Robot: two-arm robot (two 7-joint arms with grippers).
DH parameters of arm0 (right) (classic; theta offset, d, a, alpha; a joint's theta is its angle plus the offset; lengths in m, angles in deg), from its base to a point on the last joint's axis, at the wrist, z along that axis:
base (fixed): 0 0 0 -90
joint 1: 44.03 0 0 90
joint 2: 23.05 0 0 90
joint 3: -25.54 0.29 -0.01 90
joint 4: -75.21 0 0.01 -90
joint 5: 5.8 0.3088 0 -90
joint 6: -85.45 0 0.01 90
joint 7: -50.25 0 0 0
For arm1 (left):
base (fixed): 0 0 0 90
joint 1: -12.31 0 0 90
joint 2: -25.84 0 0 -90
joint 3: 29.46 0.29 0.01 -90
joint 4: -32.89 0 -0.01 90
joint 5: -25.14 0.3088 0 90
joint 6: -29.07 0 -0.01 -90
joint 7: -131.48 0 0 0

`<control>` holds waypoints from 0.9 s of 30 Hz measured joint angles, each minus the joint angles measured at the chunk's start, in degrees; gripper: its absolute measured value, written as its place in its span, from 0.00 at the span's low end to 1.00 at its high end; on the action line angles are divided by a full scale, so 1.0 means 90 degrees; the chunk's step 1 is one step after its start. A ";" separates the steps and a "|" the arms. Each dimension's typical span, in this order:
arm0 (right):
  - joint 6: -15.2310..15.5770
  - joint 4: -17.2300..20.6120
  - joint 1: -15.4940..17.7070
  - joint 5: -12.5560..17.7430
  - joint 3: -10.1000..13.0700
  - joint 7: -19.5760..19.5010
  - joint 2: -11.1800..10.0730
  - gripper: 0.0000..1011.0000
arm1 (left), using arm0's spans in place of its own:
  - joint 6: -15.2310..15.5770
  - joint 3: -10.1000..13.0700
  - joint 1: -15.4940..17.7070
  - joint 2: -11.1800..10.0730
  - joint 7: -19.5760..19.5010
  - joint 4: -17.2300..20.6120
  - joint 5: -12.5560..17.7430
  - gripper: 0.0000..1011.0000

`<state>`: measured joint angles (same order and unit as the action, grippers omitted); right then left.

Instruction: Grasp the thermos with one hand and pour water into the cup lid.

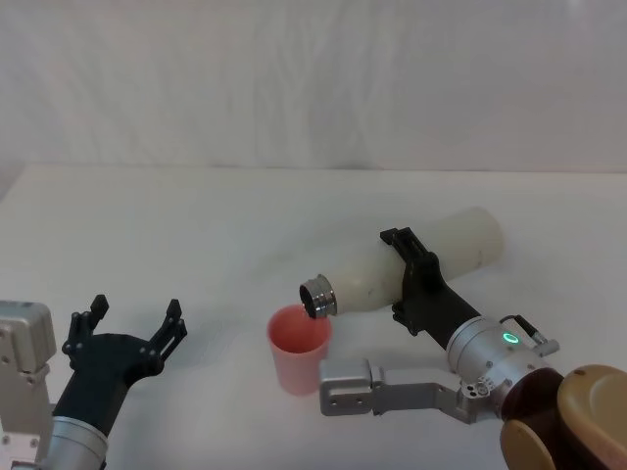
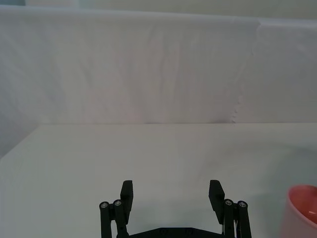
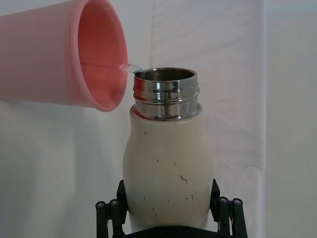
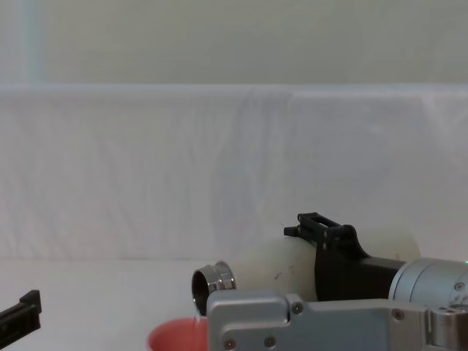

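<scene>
Right gripper [image 1: 411,279] clamped the matte cream thermos [image 1: 411,266], tipped with steel neck over the pink cup lid [image 1: 298,348] at 6 o'clock; right wrist view showed water streaming in; left gripper [image 1: 132,320] gaped idle at 8 o'clock.

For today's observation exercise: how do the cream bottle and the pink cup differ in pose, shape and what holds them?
The cream-white matte thermos lies tipped nearly level; the small salmon-pink cup lid stands upright on the white table. The thermos is long, with a narrow steel neck; the cup lid is short and wide-mouthed. The right gripper clamps the thermos; nothing holds the cup lid. Both are round and open.
</scene>
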<state>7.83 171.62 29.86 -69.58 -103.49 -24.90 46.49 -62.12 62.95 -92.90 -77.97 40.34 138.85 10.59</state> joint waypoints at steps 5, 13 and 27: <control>0.0002 -0.0002 -0.0002 -0.0007 -0.0004 0.0003 -0.0001 0.95 | 0.0000 0.0000 0.0000 0.0000 0.0000 0.0000 0.0000 0.99; 0.0008 -0.0006 -0.0005 -0.0017 -0.0006 0.0007 -0.0002 0.95 | 0.0000 0.0000 0.0000 0.0000 0.0000 0.0000 0.0000 0.99; 0.0030 0.0016 0.0014 -0.0053 -0.0006 0.0025 -0.0023 0.95 | 0.0000 0.0000 0.0000 0.0000 0.0000 0.0000 0.0000 0.99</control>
<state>8.09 171.76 29.99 -70.06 -103.55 -24.67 46.29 -62.12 62.95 -92.90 -77.97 40.34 138.84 10.60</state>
